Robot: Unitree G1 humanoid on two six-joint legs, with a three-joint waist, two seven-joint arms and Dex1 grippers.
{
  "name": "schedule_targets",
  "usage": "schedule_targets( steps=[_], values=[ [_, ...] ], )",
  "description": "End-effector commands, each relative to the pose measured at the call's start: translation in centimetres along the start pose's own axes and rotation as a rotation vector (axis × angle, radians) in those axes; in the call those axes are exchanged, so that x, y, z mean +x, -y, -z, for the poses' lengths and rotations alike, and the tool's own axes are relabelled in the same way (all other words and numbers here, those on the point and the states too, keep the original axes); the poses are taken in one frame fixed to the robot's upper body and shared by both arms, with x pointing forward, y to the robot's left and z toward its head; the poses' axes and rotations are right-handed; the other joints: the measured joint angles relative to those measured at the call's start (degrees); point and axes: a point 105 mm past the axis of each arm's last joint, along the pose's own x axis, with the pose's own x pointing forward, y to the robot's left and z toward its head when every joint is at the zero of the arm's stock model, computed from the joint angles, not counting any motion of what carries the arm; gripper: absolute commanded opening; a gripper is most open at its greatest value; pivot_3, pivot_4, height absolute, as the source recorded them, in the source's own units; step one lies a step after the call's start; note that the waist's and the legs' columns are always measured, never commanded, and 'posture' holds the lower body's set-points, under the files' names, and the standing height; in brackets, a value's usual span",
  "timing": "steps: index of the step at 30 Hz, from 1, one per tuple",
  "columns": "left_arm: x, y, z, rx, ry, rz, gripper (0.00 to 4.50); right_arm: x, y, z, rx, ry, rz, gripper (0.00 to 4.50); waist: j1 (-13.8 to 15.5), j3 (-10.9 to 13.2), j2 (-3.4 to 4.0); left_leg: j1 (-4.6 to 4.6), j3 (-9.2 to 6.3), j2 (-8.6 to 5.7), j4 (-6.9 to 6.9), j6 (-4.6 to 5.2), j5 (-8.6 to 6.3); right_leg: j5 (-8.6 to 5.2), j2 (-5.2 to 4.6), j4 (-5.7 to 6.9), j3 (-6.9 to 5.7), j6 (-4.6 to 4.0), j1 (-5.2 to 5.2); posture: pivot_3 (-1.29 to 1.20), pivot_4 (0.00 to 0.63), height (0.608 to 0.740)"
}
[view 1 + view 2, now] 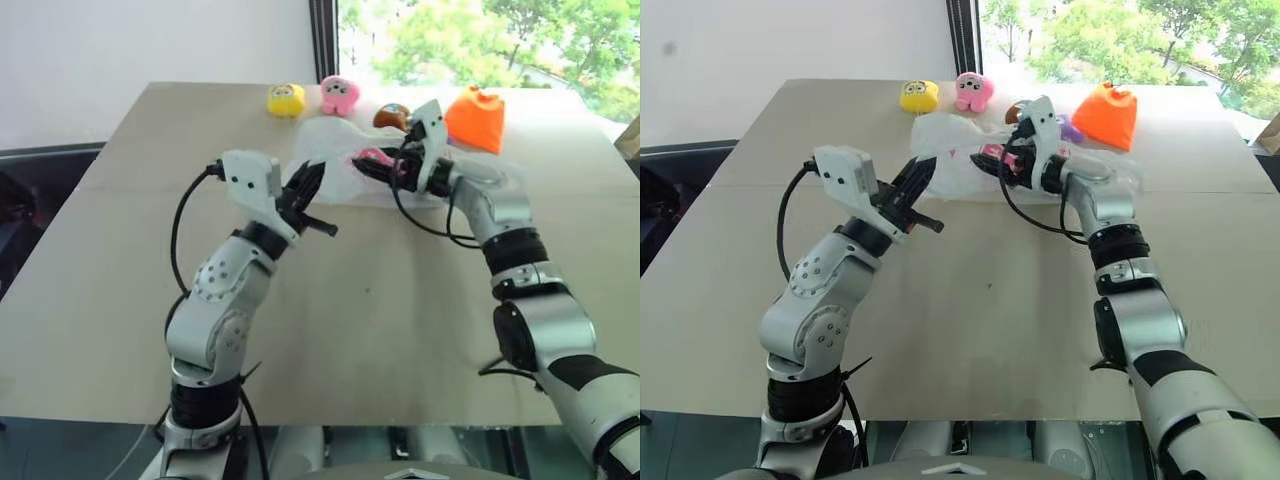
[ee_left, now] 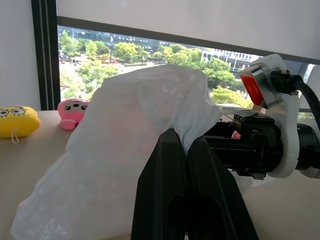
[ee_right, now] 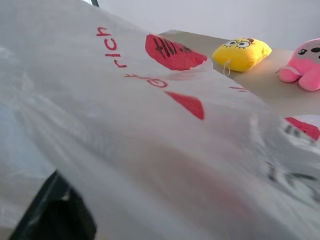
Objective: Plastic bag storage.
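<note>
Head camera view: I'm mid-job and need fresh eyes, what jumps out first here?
The plastic bag, lifted in a white crinkly heap at the far middle of the table, with both claws meeting at it. The left claw is shut on a pinch of its film; the right claw is pressed in from the other side. Behind it along the far edge sit a yellow toy, a pink toy and an orange pouch.

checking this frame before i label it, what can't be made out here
- Right gripper: whether its jaws hold anything; the plastic bag covers them in the right wrist view.
- Brown toy: its shape, half hidden behind the right wrist.
- Bag's print: wording cut by folds, right wrist view.
- Bag's handles: lost in the crumple.
</note>
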Motion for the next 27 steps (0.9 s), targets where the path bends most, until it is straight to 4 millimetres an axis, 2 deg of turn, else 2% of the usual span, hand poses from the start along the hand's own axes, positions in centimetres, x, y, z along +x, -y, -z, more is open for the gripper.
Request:
schedule_targets(
  steps=[1,5,7,10,14,16,18,22,27],
  values=[
    [0.1,0.1,-1.6,0.007,0.059,0.009,0.00,-3.2,-0.2,-1.0,-0.021,0.038,-0.037,4.35,0.0,0.0,0.00,-0.04,-0.06,0.00,0.00,0.00,0.00,0.00,0.00,-0.01,-0.04,0.00,0.00,0.00,0.150,0.740],
    [0.4,0.0,-1.1,0.002,0.047,0.013,0.00,-8.1,-1.7,2.4,-0.015,-0.071,-0.098,4.35,0.2,0.0,0.00,-0.07,-0.27,-0.01,-0.04,0.00,0.00,-0.01,0.05,0.01,-0.12,0.00,0.00,0.00,0.150,0.740],
    [0.5,0.0,-1.0,0.001,0.041,0.015,0.00,-10.4,-1.2,4.5,-0.005,-0.156,-0.035,4.35,0.2,0.0,0.00,-0.07,-0.29,-0.02,-0.04,0.00,0.00,-0.01,0.06,0.00,-0.12,0.00,0.01,0.00,0.150,0.740],
    [0.6,-0.2,-0.8,0.002,0.034,0.016,0.00,-13.6,0.5,6.4,0.016,-0.232,0.097,4.35,-0.4,0.0,-0.01,0.03,-0.26,-0.05,0.03,0.01,0.00,-0.01,0.09,0.07,0.01,0.01,0.03,0.00,0.150,0.740],
    [0.6,-0.4,-0.6,0.010,0.027,0.013,0.00,-16.9,4.6,6.6,0.037,-0.249,0.370,4.35,-0.5,0.0,-0.01,0.08,-0.21,-0.04,0.08,0.03,0.01,0.00,0.14,0.15,0.11,0.00,0.03,0.00,0.150,0.740],
    [0.7,-0.4,-0.7,0.013,0.030,0.011,0.00,-17.9,6.4,6.4,0.085,-0.247,0.480,4.35,-0.5,0.0,-0.01,0.09,-0.22,-0.04,0.09,0.02,0.01,0.00,0.16,0.15,0.09,0.00,0.04,0.00,0.150,0.740],
    [0.7,-0.5,-0.8,0.014,0.034,0.006,0.00,-18.1,7.6,5.0,0.126,-0.181,0.528,4.35,-0.5,0.0,-0.01,0.08,-0.18,-0.04,0.10,0.02,0.01,0.00,0.15,0.15,0.13,0.01,0.04,0.00,0.150,0.740],
    [0.6,-0.6,-0.6,0.028,0.028,0.003,0.00,-17.6,8.5,2.8,0.159,-0.093,0.543,4.35,-0.4,0.0,-0.01,0.07,-0.18,-0.04,0.07,0.02,0.01,0.00,0.16,0.10,0.13,0.01,0.03,0.00,0.150,0.740],
    [0.5,-0.7,-0.6,0.037,0.028,-0.003,0.00,-17.2,9.8,1.7,0.169,-0.042,0.602,4.35,-0.4,0.0,-0.01,0.05,-0.17,-0.04,0.05,0.02,0.01,0.00,0.15,0.06,0.12,0.01,0.03,0.00,0.150,0.740]
  ],
)
